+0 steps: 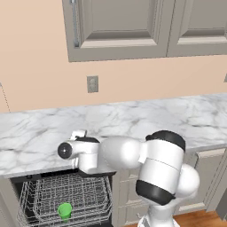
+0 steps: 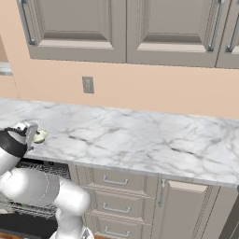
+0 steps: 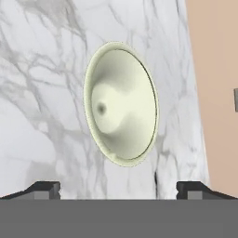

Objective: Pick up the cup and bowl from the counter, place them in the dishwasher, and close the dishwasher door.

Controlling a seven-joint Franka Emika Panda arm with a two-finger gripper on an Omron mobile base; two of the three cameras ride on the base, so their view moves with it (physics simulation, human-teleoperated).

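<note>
Bowl [image 3: 121,103] sits mid-frame on bench [image 3: 42,116] w/ jaws released wide above it, cup [image 1: 64,210] already racked; next: descend & grasp rim.

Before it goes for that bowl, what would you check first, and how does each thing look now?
1. Gripper open: ok, tips wide apart.
2. Bowl between the tips' line: ok, centred ahead.
3. Bowl on counter, upright: ok.
4. Cup already in dishwasher rack: ok.
5. Dishwasher open for loading: ok, rack exposed.
6. Gripper height above bowl: cannot tell.
</note>
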